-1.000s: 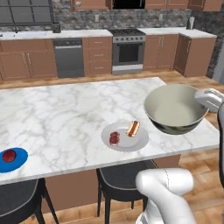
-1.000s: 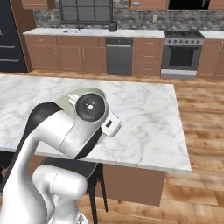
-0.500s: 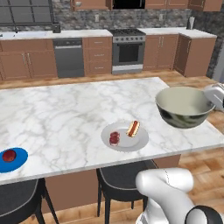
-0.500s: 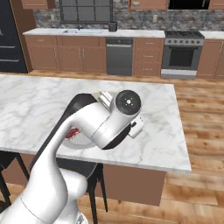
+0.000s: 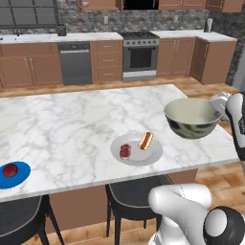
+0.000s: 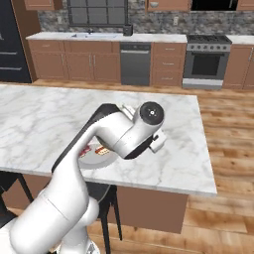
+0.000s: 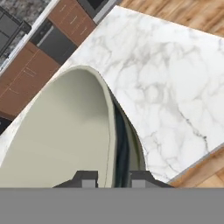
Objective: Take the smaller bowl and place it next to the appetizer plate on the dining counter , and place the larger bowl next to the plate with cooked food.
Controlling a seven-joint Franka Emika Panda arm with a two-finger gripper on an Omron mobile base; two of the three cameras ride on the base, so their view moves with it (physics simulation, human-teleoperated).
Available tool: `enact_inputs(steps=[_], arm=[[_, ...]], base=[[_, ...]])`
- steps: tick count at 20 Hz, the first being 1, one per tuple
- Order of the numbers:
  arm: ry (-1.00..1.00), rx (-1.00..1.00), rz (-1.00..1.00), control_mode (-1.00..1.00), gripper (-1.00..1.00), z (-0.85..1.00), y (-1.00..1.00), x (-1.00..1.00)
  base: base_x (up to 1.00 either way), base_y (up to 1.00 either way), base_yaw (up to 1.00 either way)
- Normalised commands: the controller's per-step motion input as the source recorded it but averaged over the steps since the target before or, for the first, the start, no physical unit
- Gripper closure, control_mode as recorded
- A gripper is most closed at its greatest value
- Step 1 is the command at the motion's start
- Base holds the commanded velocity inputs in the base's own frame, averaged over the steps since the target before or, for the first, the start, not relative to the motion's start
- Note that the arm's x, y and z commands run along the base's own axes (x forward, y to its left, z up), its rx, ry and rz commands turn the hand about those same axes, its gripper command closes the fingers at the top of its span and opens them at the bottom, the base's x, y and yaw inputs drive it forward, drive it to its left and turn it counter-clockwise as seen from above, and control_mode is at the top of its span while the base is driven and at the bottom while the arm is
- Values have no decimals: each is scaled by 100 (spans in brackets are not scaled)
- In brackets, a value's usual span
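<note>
The gripper (image 7: 113,177) is closed narrowly on the rim of the larger bowl (image 5: 193,117), one finger inside, one outside; the bowl is held near the right end of the dining counter (image 5: 72,124); the plate with cooked food (image 5: 137,148) lies just beside it; the appetizer plate (image 5: 12,174) sits well apart.

larger bowl (image 5: 192,117) upright above dining counter (image 5: 72,129), right of plate with cooked food (image 5: 136,149).

No readable text, labels, brands or numbers that I can find on any surface, appliance or dish here.
</note>
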Motion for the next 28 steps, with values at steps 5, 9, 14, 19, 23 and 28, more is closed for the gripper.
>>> enact_inputs(steps=[5, 9, 14, 19, 23, 28], arm=[[0, 0, 0, -100, 100, -47, -20, 35], [0, 0, 0, -100, 100, -39, -24, 19], [0, 0, 0, -100, 100, -34, -12, 21], [0, 0, 0, -100, 100, -40, -11, 27], [0, 0, 0, -100, 100, -42, -16, 34], [0, 0, 0, -100, 100, -45, -16, 52]], base=[[0, 0, 0], [0, 0, 0], [0, 0, 0], [0, 0, 0], [0, 0, 0], [0, 0, 0]])
